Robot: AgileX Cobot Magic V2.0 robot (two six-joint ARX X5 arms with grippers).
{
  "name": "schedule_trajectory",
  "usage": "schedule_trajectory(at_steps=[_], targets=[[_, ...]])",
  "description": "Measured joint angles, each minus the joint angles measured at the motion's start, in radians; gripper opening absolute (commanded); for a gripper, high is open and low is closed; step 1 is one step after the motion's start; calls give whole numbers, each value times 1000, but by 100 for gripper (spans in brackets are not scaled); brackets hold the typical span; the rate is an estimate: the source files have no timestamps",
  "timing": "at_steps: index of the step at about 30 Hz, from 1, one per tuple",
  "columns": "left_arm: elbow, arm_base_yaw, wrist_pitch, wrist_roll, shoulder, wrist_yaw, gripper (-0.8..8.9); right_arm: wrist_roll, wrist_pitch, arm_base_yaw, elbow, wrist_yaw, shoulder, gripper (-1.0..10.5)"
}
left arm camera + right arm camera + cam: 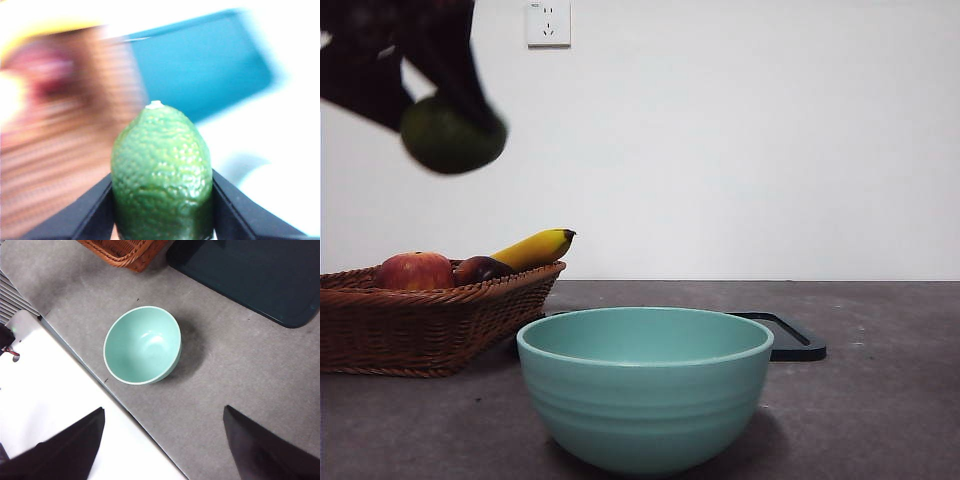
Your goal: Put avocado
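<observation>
The avocado (162,170) is dark green and pebbly, and my left gripper (162,210) is shut on it, one black jaw on each side. In the front view the avocado (452,135) hangs high at the upper left, above the wicker basket (420,325), under the dark left gripper (445,105). My right gripper (162,440) is open with nothing between its jaws, hovering high above the teal bowl (142,345).
The teal bowl (645,385) stands empty at the front centre. The basket holds a red apple (414,271), a dark plum-like fruit (480,269) and a banana (535,247). A dark tray (788,335) lies behind the bowl, also seen as the dark tray (250,275).
</observation>
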Motion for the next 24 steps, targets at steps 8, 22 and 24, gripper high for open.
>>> schedule_trajectory(at_steps=[8, 22, 24], targets=[[0, -194, -22, -18, 1, 24, 181, 0, 0, 0, 0, 0, 0, 380], [0, -389, 88, -19, 259, 23, 181, 8, 0, 0, 0, 0, 0, 380], [0, -400, 110, -19, 296, 23, 181, 8, 0, 0, 0, 0, 0, 380]])
